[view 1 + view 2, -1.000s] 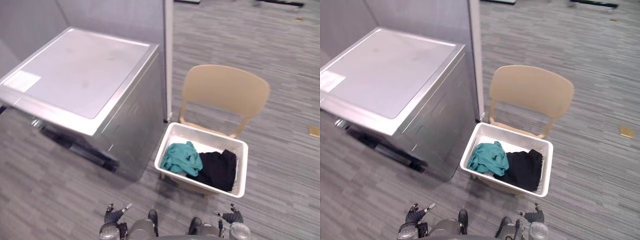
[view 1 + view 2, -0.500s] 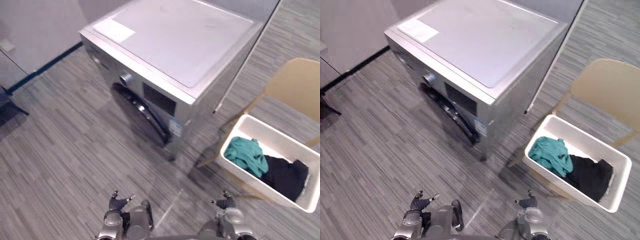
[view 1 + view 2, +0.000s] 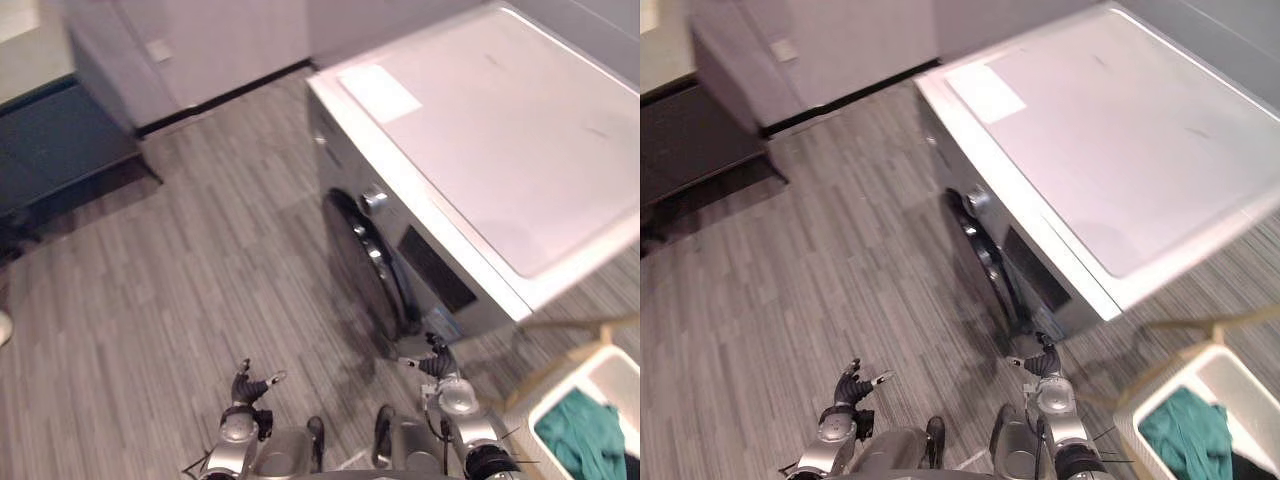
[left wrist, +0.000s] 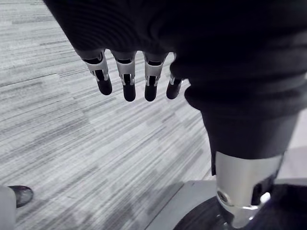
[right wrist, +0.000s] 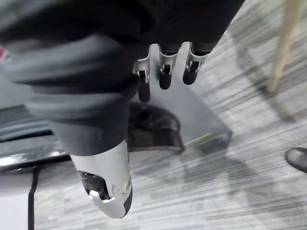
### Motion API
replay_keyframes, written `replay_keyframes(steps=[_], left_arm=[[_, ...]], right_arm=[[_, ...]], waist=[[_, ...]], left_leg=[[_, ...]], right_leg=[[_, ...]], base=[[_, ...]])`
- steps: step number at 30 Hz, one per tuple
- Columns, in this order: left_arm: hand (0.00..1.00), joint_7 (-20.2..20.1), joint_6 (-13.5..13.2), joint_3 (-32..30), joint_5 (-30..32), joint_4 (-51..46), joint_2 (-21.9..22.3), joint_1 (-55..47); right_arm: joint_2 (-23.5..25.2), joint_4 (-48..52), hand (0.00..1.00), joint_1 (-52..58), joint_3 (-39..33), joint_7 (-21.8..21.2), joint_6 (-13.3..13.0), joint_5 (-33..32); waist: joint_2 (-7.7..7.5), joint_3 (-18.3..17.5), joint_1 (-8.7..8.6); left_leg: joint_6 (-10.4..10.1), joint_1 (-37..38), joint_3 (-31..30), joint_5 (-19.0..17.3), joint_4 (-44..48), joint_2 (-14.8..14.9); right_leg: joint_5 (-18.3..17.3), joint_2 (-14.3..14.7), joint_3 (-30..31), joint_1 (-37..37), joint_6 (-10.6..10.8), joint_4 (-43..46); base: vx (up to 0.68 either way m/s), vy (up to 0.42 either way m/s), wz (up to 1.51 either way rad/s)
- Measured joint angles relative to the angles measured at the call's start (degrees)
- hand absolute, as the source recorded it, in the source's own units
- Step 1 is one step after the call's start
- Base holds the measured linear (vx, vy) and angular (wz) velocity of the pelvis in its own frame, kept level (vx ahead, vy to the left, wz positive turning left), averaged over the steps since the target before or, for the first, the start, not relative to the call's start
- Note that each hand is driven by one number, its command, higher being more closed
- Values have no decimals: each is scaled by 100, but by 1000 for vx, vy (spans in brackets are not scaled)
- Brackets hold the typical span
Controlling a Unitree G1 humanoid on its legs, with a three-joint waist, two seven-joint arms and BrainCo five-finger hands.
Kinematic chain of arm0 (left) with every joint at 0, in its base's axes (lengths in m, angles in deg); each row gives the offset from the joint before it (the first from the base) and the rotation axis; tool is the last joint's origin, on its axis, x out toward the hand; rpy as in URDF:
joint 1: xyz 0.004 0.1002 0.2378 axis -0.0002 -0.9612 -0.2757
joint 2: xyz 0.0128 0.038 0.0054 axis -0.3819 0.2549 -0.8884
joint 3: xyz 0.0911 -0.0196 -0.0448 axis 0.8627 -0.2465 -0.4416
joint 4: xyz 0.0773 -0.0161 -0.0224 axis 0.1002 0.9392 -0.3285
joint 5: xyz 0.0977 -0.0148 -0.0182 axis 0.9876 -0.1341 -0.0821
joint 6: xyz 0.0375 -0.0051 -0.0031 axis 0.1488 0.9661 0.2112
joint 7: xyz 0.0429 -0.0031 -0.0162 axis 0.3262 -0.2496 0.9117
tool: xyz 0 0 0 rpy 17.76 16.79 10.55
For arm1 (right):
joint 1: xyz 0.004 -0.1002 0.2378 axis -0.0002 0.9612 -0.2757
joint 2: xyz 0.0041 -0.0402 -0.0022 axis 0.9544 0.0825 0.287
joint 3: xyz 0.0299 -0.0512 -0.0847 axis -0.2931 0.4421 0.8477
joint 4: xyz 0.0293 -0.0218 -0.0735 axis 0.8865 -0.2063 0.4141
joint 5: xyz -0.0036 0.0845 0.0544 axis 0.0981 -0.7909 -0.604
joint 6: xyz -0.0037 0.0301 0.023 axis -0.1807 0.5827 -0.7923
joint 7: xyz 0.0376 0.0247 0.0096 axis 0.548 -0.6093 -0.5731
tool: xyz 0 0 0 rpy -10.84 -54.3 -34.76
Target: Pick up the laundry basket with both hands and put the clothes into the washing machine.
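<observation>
Basket (image 3: 1230,385) lies well to the right of your right hand (image 3: 1042,365), so you grip nothing yet. That hand and your left hand (image 3: 848,385) hang open, empty.

Open floor (image 3: 170,300) runs wide to our left and ahead, ending at a dark low cabinet (image 3: 50,140) by the wall. The washing machine (image 3: 500,140) blocks the right side with its round dark door (image 3: 365,265) facing that open floor; our right hand (image 3: 437,365) hangs just in front of its lower front, and our left hand (image 3: 248,385) has free floor all round. The laundry basket (image 3: 1225,385) sits past the machine's near corner on our right, with tan chair legs (image 3: 1185,325) crossing the gap between them.
</observation>
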Motion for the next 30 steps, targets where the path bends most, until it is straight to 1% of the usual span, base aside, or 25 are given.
replay_keyframes(steps=[1, 2, 3, 5, 7, 10, 12, 13, 14, 15, 16, 19, 21, 23, 25, 27, 28, 29, 30], left_arm=[[0, 0, 1, 0, 0, -2, -23, -11], [0, -4, 16, 2, 0, 1, -76, -22], [0, -10, 32, 12, 2, 7, -97, -62], [0, -10, 39, 28, 2, -2, -99, -145], [0, -10, 38, 35, 5, -4, -106, -206], [0, -12, 39, 62, 14, -3, -71, -249], [0, -9, 37, 110, 21, -7, -68, -248], [0, -9, 37, 137, 26, -7, -67, -252], [0, -8, 36, 191, 28, -7, -68, -267], [0, -9, 35, 214, 28, -7, -56, -294], [0, -10, 33, 214, 28, -7, -24, -364], [0, -11, 33, 209, 27, -9, -37, -423], [0, -12, 33, 210, 26, -76, -38, -463], [0, -10, 18, 209, 27, -124, -43, -457], [0, -5, 18, 206, 26, -124, -63, -463], [0, 10, 18, 207, 26, -244, -93, -421], [0, 20, 16, 209, 25, -269, -89, -382], [0, 27, 16, 213, 25, -305, -64, -242], [0, 41, 0, 227, 23, -425, -43, -126]], right_arm=[[45, -38, 0, 5, -58, 78, 56, -8], [85, -47, 0, 107, -122, 67, 42, -14], [121, -83, 0, 170, -122, 60, 44, -16], [176, -187, 0, 178, -126, 78, 115, -21], [238, -188, 0, 194, -126, 78, 134, -15], [243, 163, 0, 187, -128, 149, 130, 142], [237, 561, 0, 97, -145, 321, 34, 348], [237, 603, 0, 69, -143, 337, 3, 390], [238, 655, 0, 27, -145, 358, -17, 435], [238, 673, 0, -16, -144, 369, -35, 436], [237, 679, 0, -89, -140, 371, -45, 433], [248, 677, 0, -163, -93, 366, -40, 410], [227, 677, 0, -336, 132, 382, -16, 347], [207, 676, 0, -500, 203, 453, 17, 287], [208, 678, 0, -603, 455, 530, 17, 189], [219, 683, 0, -771, 1037, 617, 4, 71], [222, 681, 0, -820, 1192, 618, 5, 4], [228, 657, 0, -967, 1483, 616, 26, -79], [268, 558, 0, -1283, 1778, 608, 85, -200]], waist=[[-35, -15, 33], [-109, -7, 76], [-153, -20, 82], [-159, -25, 82], [-169, -45, 75], [-138, -66, 61], [-130, -71, 59], [-120, -76, 66], [-95, -85, 70], [-58, -103, 71], [40, -149, 67], [105, -121, 80], [154, -90, 85], [196, -59, 93], [224, -30, 110], [237, 13, 142], [250, 21, 177], [303, 77, 269], [364, 198, 326]], left_leg=[[11, -4, -24, 8, -12, -19], [12, 35, -84, 7, -41, -47], [12, 92, -123, 7, -43, -75], [14, 245, -161, 8, -45, -80], [14, 318, -161, 9, -60, -72], [73, 303, -155, 80, -244, -10], [78, 312, -169, 268, -491, 37], [98, 315, -175, 325, -560, 45], [46, 333, -182, 380, -665, 69], [74, 343, -202, 400, -753, 95], [93, 342, -220, 414, -915, 164], [128, 274, -225, 499, -1057, 181], [89, 78, -224, 525, -1047, 166], [70, -114, -228, 540, -1024, 146], [73, -269, -259, 537, -928, 126], [68, -537, -335, 537, -619, 96], [68, -595, -372, 537, -558, 96], [70, -675, -482, 535, -488, 103], [64, -738, -653, 537, -430, 103]], right_leg=[[1, -16, 9, 23, 2, -24], [3, -19, 9, 127, 5, -116], [8, -22, 10, 249, 13, -192], [45, -22, 23, 410, 70, -193], [45, -5, 28, 514, 71, -270], [52, 91, 33, 517, 84, -537], [80, 158, 32, 482, 126, -662], [95, 172, 32, 474, 147, -694], [100, 194, 32, 460, 152, -722], [100, 222, 31, 439, 153, -750], [146, 291, 34, 361, 168, -780], [231, 304, 34, 215, 156, -776], [307, 293, 58, 17, 167, -773], [353, 273, 54, -162, 200, -760], [397, 256, 50, -283, 179, -682], [397, 219, 31, -485, 160, -456], [381, 220, 19, -525, 157, -419], [364, 231, -71, -549, 140, -363], [327, 237, -225, -541, 84, -322]], base=[[129, 66, 34], [110, 32, 37], [123, 32, 30], [62, 0, 13], [-8, -21, -3], [-64, -72, -11], [-125, -76, 4], [-132, -59, 8], [-110, -38, 5], [-145, -18, 1], [-148, -4, -1], [-184, 33, 0], [-181, 55, -3], [-165, 50, 2], [-117, 29, 2], [-121, -6, 1], [-121, -46, 15], [-134, -72, 40], [-145, -84, 47]])
